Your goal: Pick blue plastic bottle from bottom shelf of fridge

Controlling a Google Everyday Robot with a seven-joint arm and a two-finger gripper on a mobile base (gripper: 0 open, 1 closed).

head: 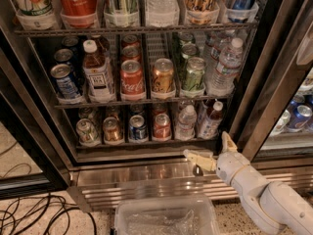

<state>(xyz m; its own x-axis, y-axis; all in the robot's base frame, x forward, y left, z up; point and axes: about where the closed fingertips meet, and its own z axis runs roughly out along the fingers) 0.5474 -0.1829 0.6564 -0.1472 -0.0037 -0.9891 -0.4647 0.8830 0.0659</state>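
End effector (206,144) spread apart, empty; just below blue plastic bottle (211,120) on fridge (146,181) bottom shelf.

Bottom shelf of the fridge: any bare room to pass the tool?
Bottom shelf is crowded: cans, clear bottle and blue bottle stand side by side. Free: steel ledge in front, left of the open tool, and the headroom over the cans, under the middle rack.
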